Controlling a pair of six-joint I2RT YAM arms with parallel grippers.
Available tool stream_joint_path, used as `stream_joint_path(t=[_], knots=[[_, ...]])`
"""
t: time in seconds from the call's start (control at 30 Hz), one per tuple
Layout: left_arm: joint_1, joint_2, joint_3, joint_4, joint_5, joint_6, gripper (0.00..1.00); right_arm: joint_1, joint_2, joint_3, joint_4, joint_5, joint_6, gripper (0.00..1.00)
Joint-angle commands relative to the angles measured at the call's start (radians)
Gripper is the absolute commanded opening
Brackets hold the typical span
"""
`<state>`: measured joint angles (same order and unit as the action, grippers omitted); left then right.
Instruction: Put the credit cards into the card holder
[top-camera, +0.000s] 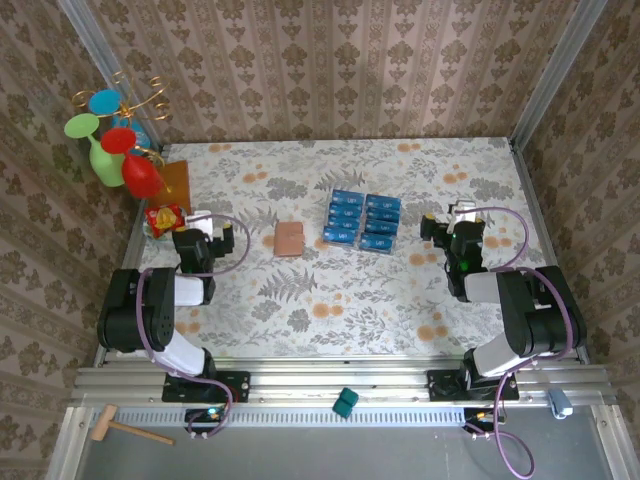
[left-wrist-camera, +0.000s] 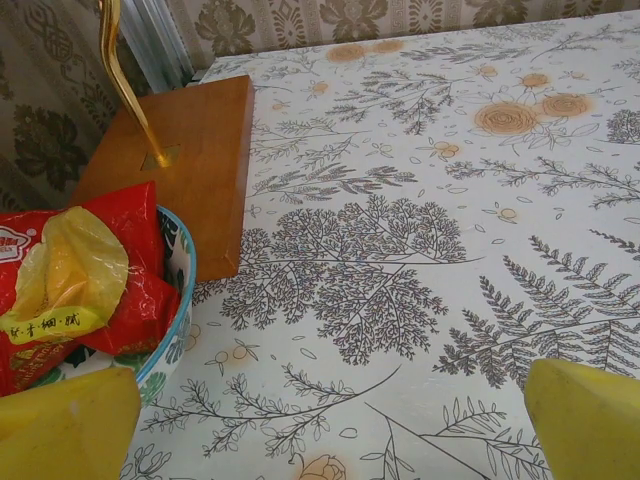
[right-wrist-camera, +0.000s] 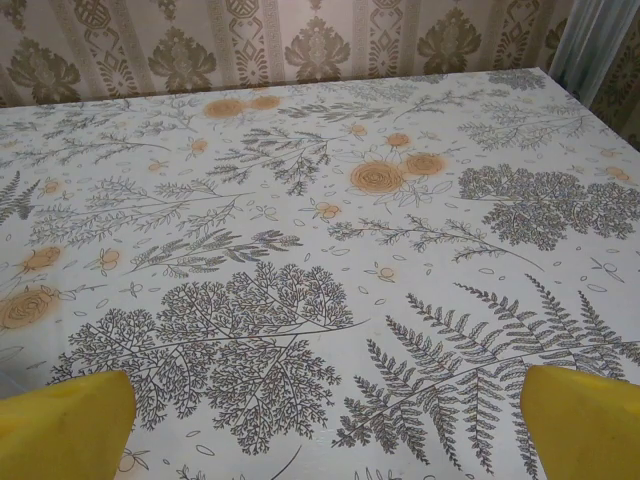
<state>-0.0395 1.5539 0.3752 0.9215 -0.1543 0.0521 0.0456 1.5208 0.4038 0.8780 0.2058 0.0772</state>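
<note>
Blue cards (top-camera: 362, 220) lie in two tidy columns a little right of middle on the table (top-camera: 400, 290). The pinkish-brown holder (top-camera: 290, 239) lies flat just left of them, not touching. The left gripper (top-camera: 203, 225) sits near the left edge beside a bowl (left-wrist-camera: 188, 262) of red snack packets. The right gripper (top-camera: 458, 218) is well to the right of the cards. Both are released, yellow fingers (right-wrist-camera: 65, 425) spread wide over bare cloth with nothing between them. No card looks picked up yet, so I judge the job to be at its opening reach. Next, one arm likely must travel inward and pinch a single card by its edge, while the other steadies or opens the holder.
</note>
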Motion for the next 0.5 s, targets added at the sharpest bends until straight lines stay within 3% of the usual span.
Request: stream_joint_path(t=[0.0, 0.47], knots=[[0.001, 0.002, 0.001, 0.027, -0.007, -0.012, 1.00, 0.002, 0.012, -0.010, 0.006, 0.021, -0.019, 1.00], [0.000, 0.005, 0.005, 0.020, -0.010, -0.011, 1.00, 0.002, 0.009, -0.011, 0.005, 0.021, -0.017, 1.00]])
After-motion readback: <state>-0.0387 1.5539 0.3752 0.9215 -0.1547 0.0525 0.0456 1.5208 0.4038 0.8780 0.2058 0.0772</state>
